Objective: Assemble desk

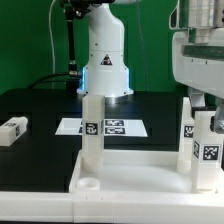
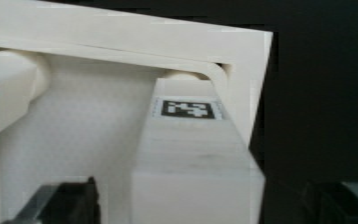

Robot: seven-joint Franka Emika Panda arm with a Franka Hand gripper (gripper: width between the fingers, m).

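Well away from the claw [image 1: 204, 108], at the exterior view's left, a loose leg [image 1: 12, 128] is lying flat. Nearer, a standing leg [image 1: 92, 135] is sitting in the tabletop [image 1: 135, 165]. The claw is gaping, straddling a third leg [image 2: 194, 150].

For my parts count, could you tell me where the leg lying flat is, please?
In the exterior view the loose leg lies on the table at that view's far left, left of the marker board and apart from the tabletop.
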